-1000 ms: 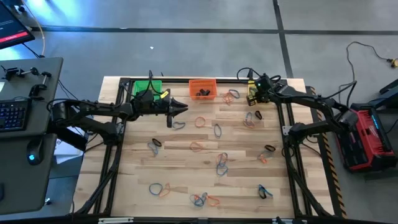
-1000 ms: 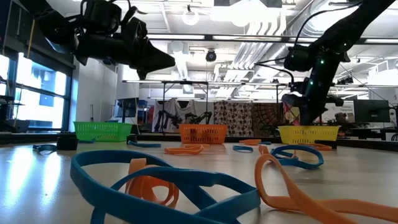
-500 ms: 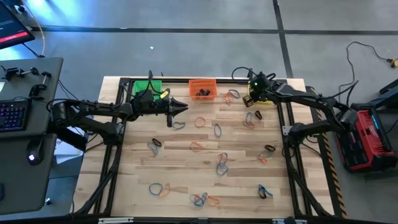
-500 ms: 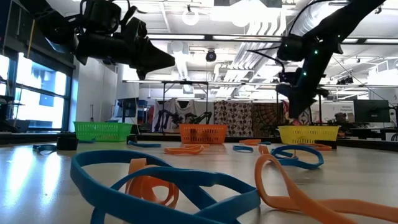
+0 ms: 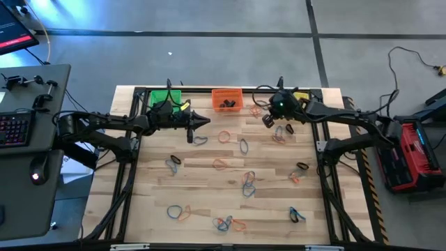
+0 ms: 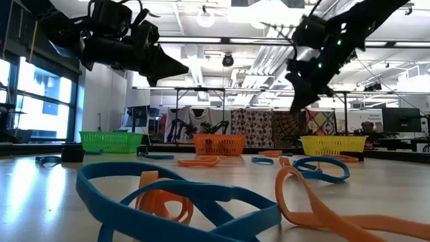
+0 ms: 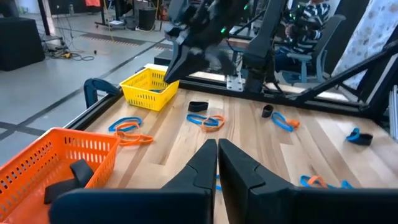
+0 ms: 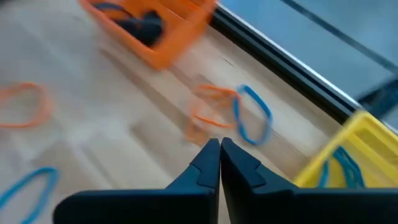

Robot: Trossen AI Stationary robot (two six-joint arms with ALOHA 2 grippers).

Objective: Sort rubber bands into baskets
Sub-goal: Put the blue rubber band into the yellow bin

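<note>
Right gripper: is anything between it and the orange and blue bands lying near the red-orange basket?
Nothing visible. The right gripper, shut and empty, hangs above the table between the red-orange basket and the yellow basket. Its wrist view looks straight onto the orange and blue bands on bare wood, with both baskets off to the sides.

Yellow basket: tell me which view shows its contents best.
The left wrist view: it looks down into the yellow basket, where blue bands lie. The right wrist view shows one corner with blue bands, the low view only its side wall, and the high view has it mostly hidden by the right arm.
</note>
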